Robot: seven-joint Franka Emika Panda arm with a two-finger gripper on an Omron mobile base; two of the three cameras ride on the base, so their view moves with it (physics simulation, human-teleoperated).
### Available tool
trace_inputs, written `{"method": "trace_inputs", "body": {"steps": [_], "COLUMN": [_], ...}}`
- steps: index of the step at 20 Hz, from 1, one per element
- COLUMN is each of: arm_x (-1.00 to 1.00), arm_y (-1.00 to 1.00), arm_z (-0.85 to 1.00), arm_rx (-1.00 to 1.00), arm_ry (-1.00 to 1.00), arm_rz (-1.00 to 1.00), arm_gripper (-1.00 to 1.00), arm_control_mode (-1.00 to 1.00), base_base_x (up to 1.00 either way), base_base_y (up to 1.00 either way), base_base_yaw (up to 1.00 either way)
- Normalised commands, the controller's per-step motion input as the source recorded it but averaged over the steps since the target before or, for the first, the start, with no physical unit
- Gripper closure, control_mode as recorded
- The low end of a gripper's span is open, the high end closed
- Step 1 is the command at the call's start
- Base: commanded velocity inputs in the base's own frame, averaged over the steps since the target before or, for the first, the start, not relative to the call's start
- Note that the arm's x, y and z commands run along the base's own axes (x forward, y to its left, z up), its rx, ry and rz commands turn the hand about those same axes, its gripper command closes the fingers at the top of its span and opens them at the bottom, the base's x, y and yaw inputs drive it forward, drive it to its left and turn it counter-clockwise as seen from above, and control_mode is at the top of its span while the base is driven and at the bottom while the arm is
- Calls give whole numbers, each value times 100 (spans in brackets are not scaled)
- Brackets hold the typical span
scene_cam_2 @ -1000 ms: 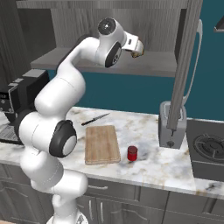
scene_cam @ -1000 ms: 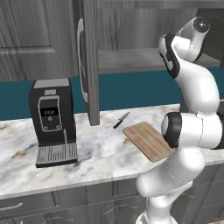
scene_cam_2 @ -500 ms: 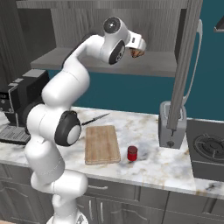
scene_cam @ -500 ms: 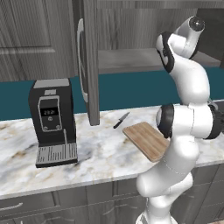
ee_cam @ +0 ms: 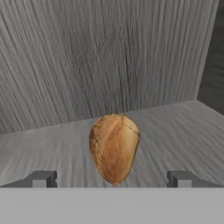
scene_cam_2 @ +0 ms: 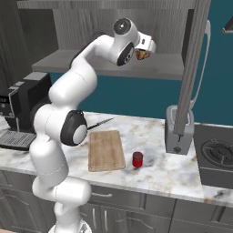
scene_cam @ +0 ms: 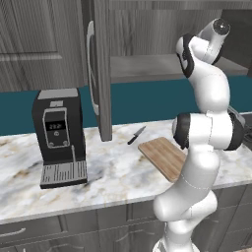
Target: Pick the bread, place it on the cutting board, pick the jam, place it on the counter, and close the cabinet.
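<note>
0 readable labels: bread between wide-apart fingers

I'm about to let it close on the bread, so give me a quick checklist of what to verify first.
1. Gripper open wide: ok.
2. Bread centred between the fingertips: ok in the hand view.
3. Fingers far enough forward to flank the bread: cannot tell.
4. Cutting board bare to receive it: ok.
5. Cabinet door open, clear of the arm: ok.
6. Jam off the board, on the counter: ok.
</note>
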Motion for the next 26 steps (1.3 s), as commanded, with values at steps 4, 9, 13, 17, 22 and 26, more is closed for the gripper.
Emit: {"method": "trace_inputs", "body": {"steps": [4,9,13,17,22,26], "arm_x": [24,19,16,17,18,18], "arm_y": [-8,-6,-4,-4,-2,-5], "arm_z": [-10,-9,-10,-8,-9,-10], "arm_rx": [0,0,0,0,0,0], "arm_ry": [0,0,0,0,0,0], "arm_rz": [0,0,0,0,0,0], "arm_gripper": [-100,-100,-100,-100,-100,-100], "arm_control_mode": [-100,-100,-100,-100,-100,-100], "base_base_x": [0,0,0,0,0,0], "base_base_y": [0,0,0,0,0,0], "base_base_yaw": [0,0,0,0,0,0]}}
